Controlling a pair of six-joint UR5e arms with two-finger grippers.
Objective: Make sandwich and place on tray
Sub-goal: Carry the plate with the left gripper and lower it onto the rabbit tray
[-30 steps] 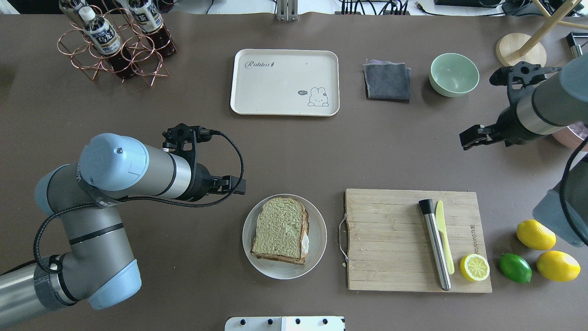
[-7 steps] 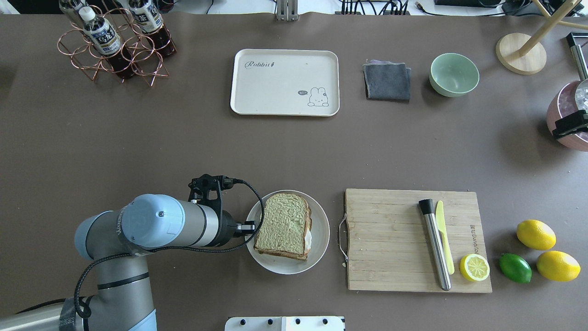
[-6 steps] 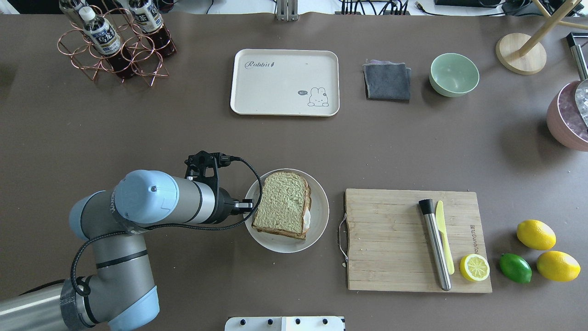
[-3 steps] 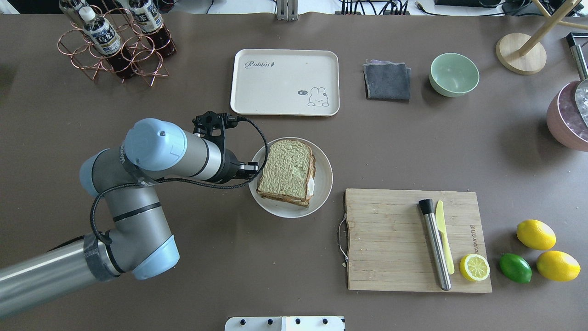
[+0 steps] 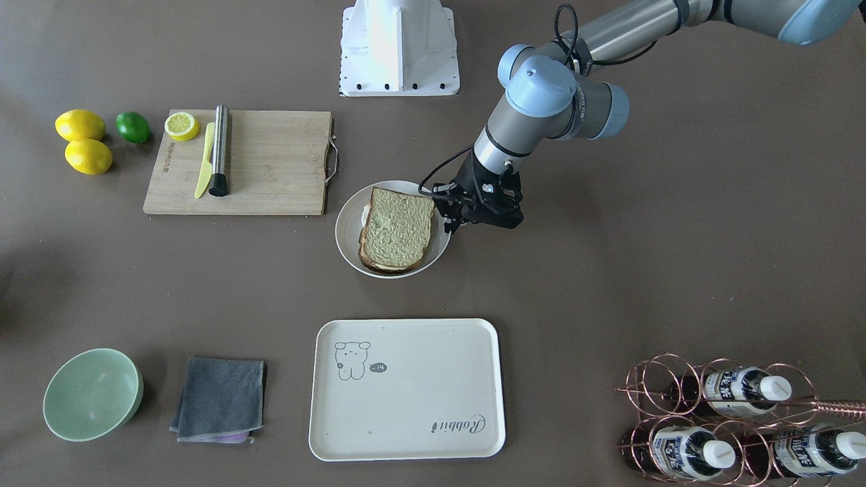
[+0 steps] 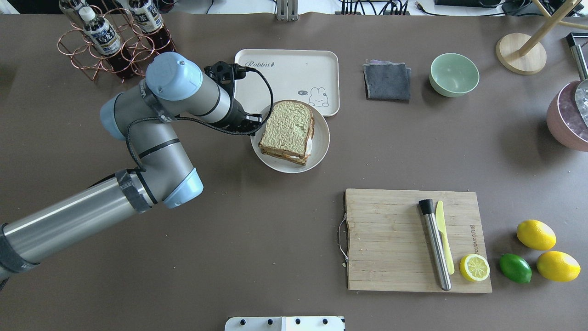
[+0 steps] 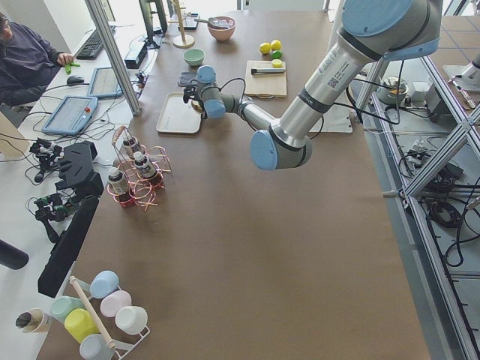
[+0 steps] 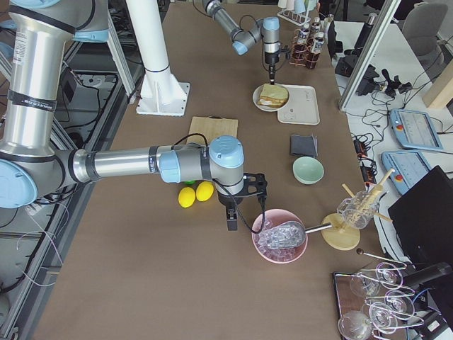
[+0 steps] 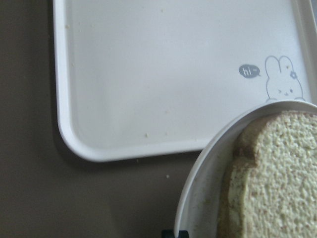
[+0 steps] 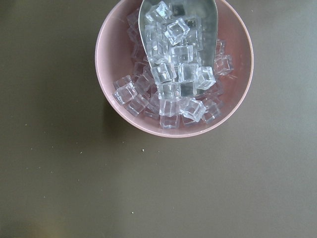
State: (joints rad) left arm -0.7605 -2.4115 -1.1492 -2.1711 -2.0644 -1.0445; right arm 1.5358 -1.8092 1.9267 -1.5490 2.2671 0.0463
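Nearest the robot on the brown desk [image 6: 257, 239] lies the rectangular wooden cutting board [image 6: 390, 239], well apart from the plate. Beyond it the left end effector [image 6: 255, 120] is clamped on the left rim of the round white plate [image 6: 318, 149]; in the wrist view two fingertips show at that rim. On the plate sits the sandwich [image 6: 287, 131], two square brown-crusted slices stacked, the top one showing a wrinkled, pale greenish-beige crumb. Its long axis runs near to far and leans a little to the robot's right at the far end. The domed crust points away from the robot and the straight edge faces it. A sliver of white fried egg [image 6: 309, 146] peeps out along its right side, and the lower slice's crust shows under the near edge. Farther on lies the cream rectangular tray [image 6: 280, 73] with a grey animal drawing and "Rabbit" script, its long axis left to right. From overhead the plate's far rim covers the middle of the tray's near edge, while from the front a strip of desk shows between them. At the desk's right end, the right end effector [image 8: 232, 218] is near a pink bowl [image 10: 105, 79] of ice cubes, and I cannot tell whether it is apart or together.
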